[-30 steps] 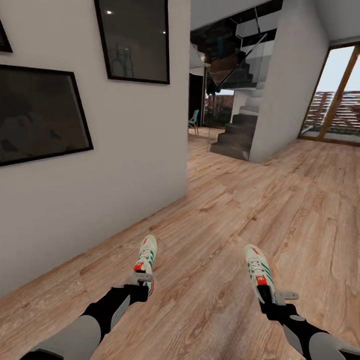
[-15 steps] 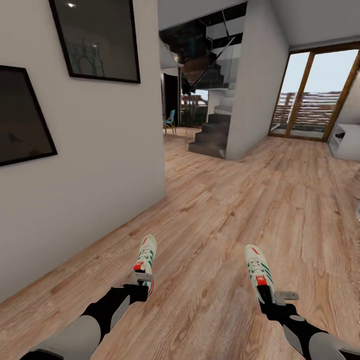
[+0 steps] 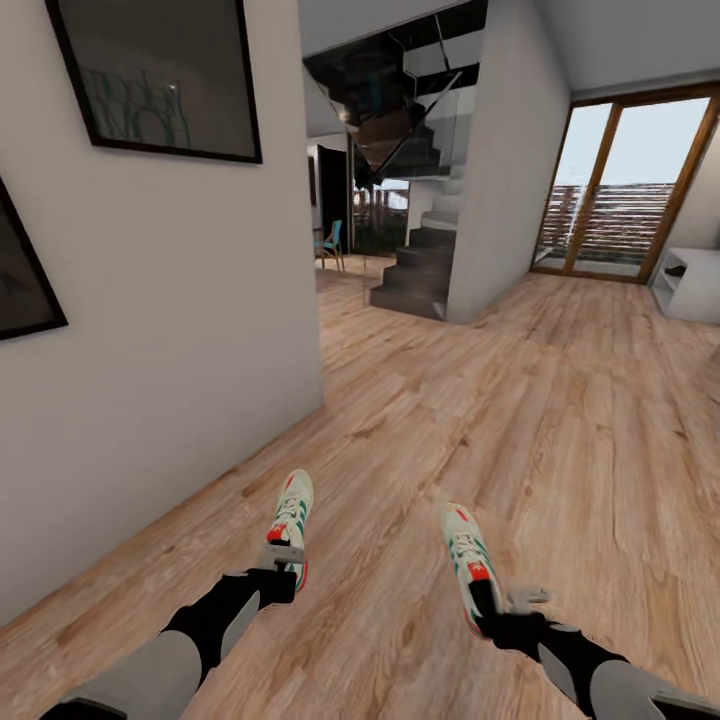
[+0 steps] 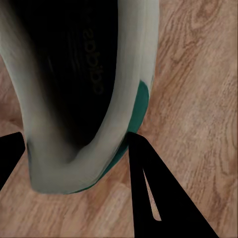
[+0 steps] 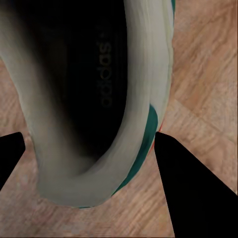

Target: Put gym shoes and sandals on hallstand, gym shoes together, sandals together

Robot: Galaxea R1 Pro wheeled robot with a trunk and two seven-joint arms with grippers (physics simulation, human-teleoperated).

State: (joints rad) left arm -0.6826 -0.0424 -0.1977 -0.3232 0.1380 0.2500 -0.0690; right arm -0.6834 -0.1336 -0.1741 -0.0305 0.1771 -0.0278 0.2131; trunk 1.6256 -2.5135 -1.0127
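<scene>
Both gym shoes are held above the corridor floor [image 3: 560,420]. In the head view my left gripper [image 3: 283,565] is shut on the heel of the left gym shoe [image 3: 293,515], white with green stripes and a red heel patch. My right gripper [image 3: 488,608] is shut on the heel of the right gym shoe [image 3: 465,552]. In the left wrist view the shoe's dark opening [image 4: 74,89] sits between the black fingers [image 4: 163,198]. The right wrist view shows the same grip on the other shoe [image 5: 89,99], fingers [image 5: 193,188] at its heel. The sandals are out of view. A low white open unit, probably the hallstand [image 3: 690,285], stands far right.
A white wall [image 3: 160,330] with dark framed pictures [image 3: 160,75] runs close along my left. Ahead are a dark staircase [image 3: 425,270], a turquoise chair [image 3: 330,243] and a wood-framed glass door [image 3: 625,195]. Open wood floor stretches ahead and to the right.
The whole view has shifted as the camera turned right. My right gripper has carried its gym shoe leftward, closer to the other shoe. The left gripper holds as before.
</scene>
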